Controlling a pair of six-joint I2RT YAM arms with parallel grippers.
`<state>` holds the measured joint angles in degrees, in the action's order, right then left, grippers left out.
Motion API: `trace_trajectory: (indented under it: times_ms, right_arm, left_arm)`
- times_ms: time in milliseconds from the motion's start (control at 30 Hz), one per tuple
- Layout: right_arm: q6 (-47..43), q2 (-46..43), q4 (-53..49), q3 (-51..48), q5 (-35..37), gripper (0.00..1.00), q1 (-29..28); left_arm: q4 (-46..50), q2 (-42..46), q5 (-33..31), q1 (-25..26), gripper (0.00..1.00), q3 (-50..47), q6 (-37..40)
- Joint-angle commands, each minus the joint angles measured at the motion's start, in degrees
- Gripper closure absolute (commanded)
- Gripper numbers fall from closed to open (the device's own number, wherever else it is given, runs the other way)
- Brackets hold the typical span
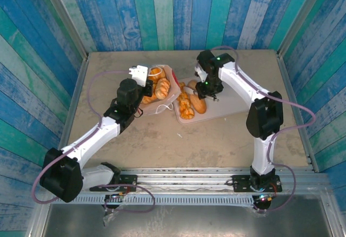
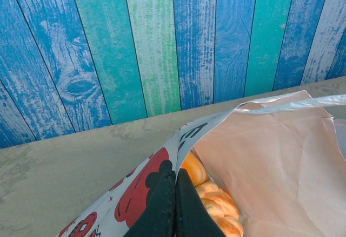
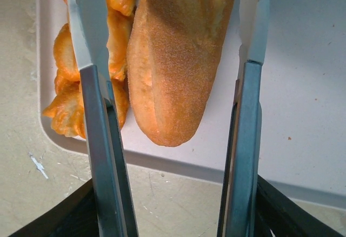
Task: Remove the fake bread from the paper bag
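My left jaws are pressed together on the printed rim of the paper bag, which gapes open on the worktop with golden rolls inside. My right jaws stand spread either side of the oblong loaf. It lies flat on the pale tray, long axis running away from the wrist, rounded end nearest, with a knotted roll just beside it.

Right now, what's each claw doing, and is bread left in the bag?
Left gripper shut on paper bag rim. Right gripper open, straddling loaf on tray. Rolls left inside bag. Path clear.
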<state>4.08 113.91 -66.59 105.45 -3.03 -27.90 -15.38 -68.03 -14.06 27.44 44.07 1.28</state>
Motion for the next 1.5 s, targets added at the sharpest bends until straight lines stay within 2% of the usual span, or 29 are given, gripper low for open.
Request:
trace_trajectory:
  times_ms: [0, 433, 667, 967, 1267, 1367, 1467]
  right_arm:
    - [0.75, -3.31, -0.3, 0.89, -0.58, 0.41, 0.43]
    - [2.4, -8.87, 2.05, -4.24, -2.33, 0.44, 3.28]
    - [3.64, -13.26, 4.6, -11.31, -3.61, 0.48, 6.04]
    - [4.19, -21.52, 10.19, -21.48, -12.09, 0.5, 7.11]
    - [8.22, -31.94, 13.56, -25.95, -20.87, 0.52, 7.16]
    - [10.55, -35.52, 15.18, -26.42, -23.94, 0.52, 6.25]
    - [12.56, -38.05, 16.21, -25.94, -24.1, 0.52, 3.53]
  left_arm:
    - [0.09, 1.84, -1.1, 0.07, 1.0, 0.3, 0.22]
    - [0.18, 2.55, -1.45, 0.07, 1.0, -0.3, 0.01]
    - [0.39, 2.9, -1.56, 0.09, 1.0, -0.47, 0.08]
    - [0.91, 3.24, -1.99, 0.07, 1.0, -0.71, 0.28]
    - [1.58, 4.04, -2.57, 0.07, 1.0, -1.38, 0.8]
    - [1.54, 4.05, -2.11, 0.09, 1.0, -1.82, 0.66]
    - [0.88, 3.89, -1.49, 0.07, 1.0, -2.47, 0.52]
